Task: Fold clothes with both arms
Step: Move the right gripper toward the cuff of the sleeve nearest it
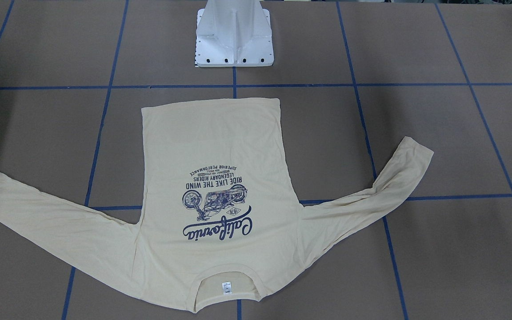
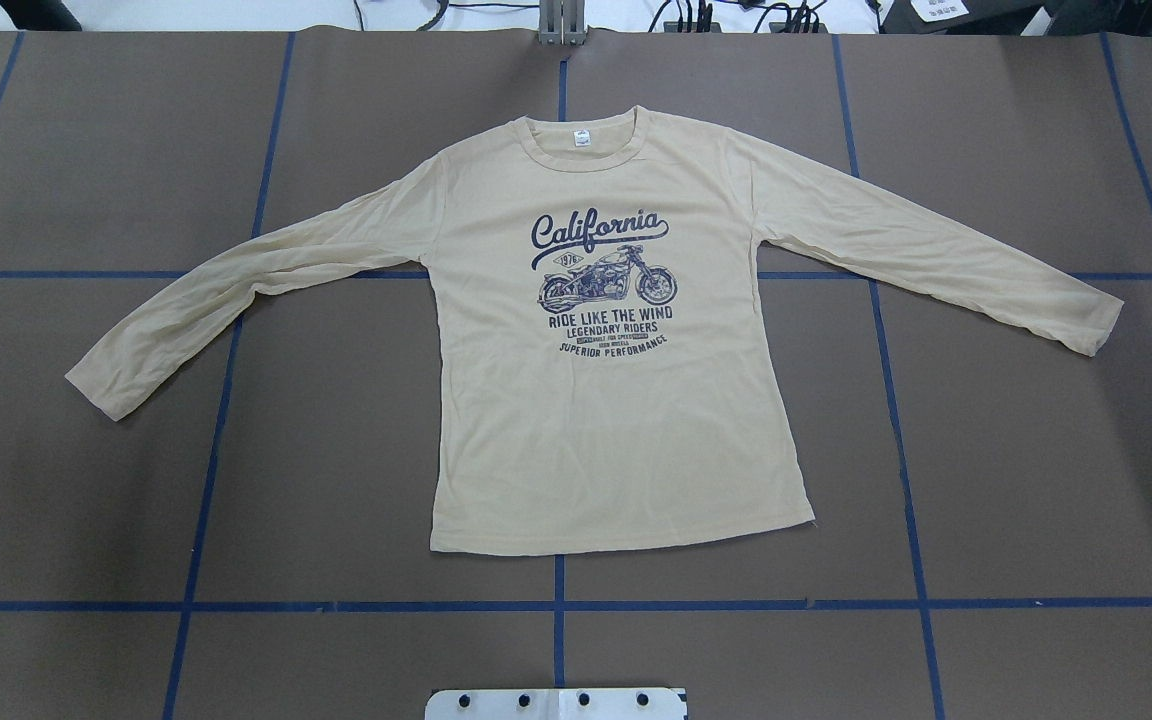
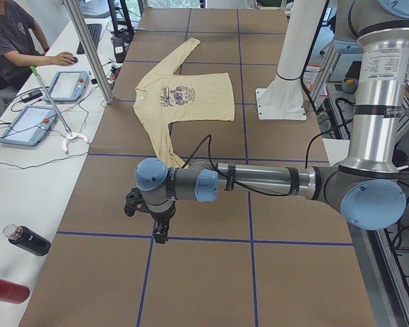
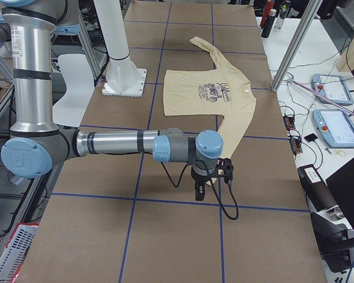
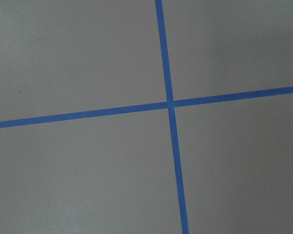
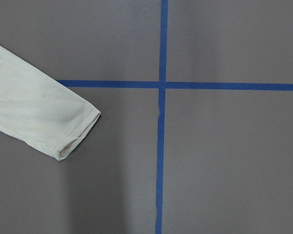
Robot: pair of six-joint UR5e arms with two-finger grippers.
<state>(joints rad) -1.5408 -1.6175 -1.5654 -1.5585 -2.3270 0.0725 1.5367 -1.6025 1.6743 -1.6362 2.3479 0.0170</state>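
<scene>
I see the shirt lying flat on the table, print up, sleeves spread. The left gripper and right gripper show only in side views, so I cannot tell how their jaws stand. The right wrist view catches one cuff.

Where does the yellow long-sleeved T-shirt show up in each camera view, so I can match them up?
Front-facing: T-shirt in the centre, collar at the bottom, print upside down.
Overhead: T-shirt in the centre, collar at the top.
Exterior left: T-shirt in the upper middle.
Exterior right: T-shirt in the upper middle.
Left wrist: not in it.
Right wrist: only one sleeve cuff, at the left.
Shared landmark: white pedestal base, facing the hem.
</scene>
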